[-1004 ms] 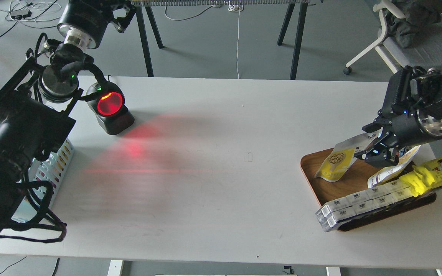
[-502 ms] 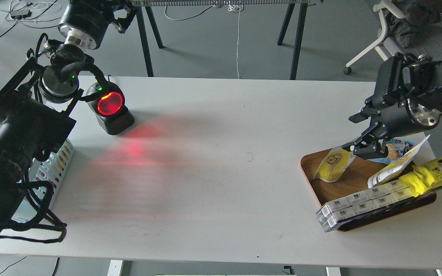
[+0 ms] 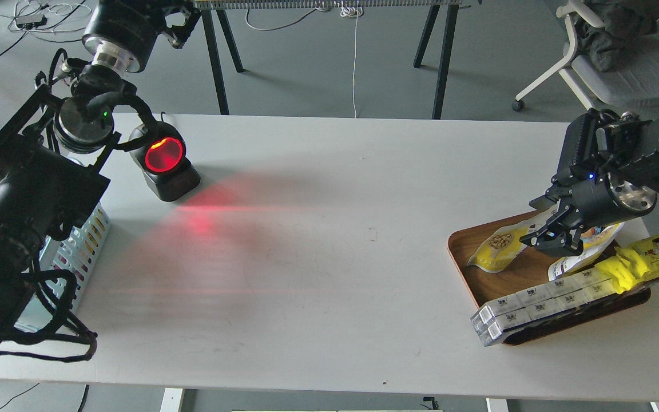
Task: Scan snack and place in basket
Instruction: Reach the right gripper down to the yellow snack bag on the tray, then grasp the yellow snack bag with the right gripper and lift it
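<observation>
Both arms are matte black, built of blocky housings and round joints. The left arm [image 3: 26, 194] carries a bare silver metal collar [image 3: 105, 50], a small green light and loose loops of black cable along its side. The right arm [image 3: 621, 166] has a silver disc face [image 3: 630, 196] with small screws, a tiny blue light above it, and black angular jaws.

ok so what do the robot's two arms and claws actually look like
Both arms are black and blocky. The left arm has loose black cables looping off it, a silver ring at one joint and a small green light. The right arm shows a round silver metal disc, a tiny blue light and a black claw of thin angular fingers.
</observation>
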Robot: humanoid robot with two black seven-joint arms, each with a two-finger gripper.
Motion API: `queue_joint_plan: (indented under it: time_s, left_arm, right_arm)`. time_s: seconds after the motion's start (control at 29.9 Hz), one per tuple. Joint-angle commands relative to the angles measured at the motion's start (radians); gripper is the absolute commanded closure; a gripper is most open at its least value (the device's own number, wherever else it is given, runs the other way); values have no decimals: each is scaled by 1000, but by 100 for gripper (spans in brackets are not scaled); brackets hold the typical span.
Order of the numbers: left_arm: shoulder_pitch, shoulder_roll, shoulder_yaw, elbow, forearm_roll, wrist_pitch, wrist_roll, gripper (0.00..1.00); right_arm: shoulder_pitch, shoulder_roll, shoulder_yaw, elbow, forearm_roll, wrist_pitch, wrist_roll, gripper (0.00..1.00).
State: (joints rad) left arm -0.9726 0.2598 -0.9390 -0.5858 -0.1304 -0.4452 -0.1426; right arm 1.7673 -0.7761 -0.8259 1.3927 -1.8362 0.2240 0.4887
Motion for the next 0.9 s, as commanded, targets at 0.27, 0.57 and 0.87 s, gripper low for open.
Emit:
queue_joint_plan:
  time_s: [0.27, 0.57, 0.87]
  left_arm:
    - [2, -1, 2, 3, 0, 0, 0, 0]
    - [5, 3, 2, 4, 0, -1, 0, 0]
    - [3, 3, 2, 3, 0, 0, 0, 0]
  right_arm:
    - [11, 32, 5, -8, 0, -5, 0, 98]
    - [40, 21, 22, 0, 21, -43, 0, 100]
    - [228, 84, 37, 97, 185, -43, 0, 100]
